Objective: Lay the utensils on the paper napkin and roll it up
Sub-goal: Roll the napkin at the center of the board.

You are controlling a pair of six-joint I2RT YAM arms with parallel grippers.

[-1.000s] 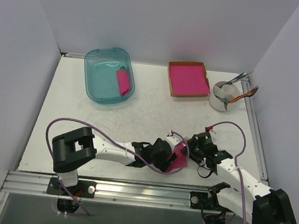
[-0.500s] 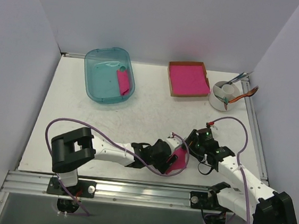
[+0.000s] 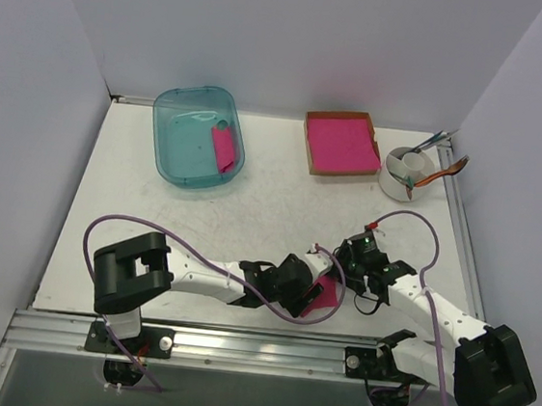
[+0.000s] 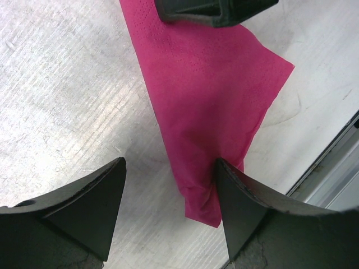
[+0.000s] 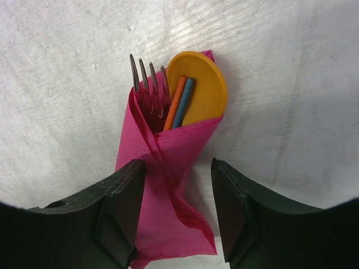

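Fork [image 5: 151, 95], orange spoon [image 5: 205, 92], tucked in folded pink napkin [image 5: 168, 154]

White arms [image 3: 200, 275], black joints [image 3: 130, 268], purple cables [image 3: 124, 218]

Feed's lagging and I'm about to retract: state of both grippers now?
Left gripper: open, napkin lying between its fingers, not gripped.
Right gripper: open, astride the napkin.

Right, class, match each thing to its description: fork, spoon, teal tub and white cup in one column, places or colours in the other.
Things:
1 fork
2 spoon
3 teal tub
4 white cup

Descriptions:
A far right of the table, holding cutlery
B orange, with a round bowl
C silver tines poking out of the paper napkin
D far left of the table, holding a pink roll

Pairs: 1-C, 2-B, 3-D, 4-A
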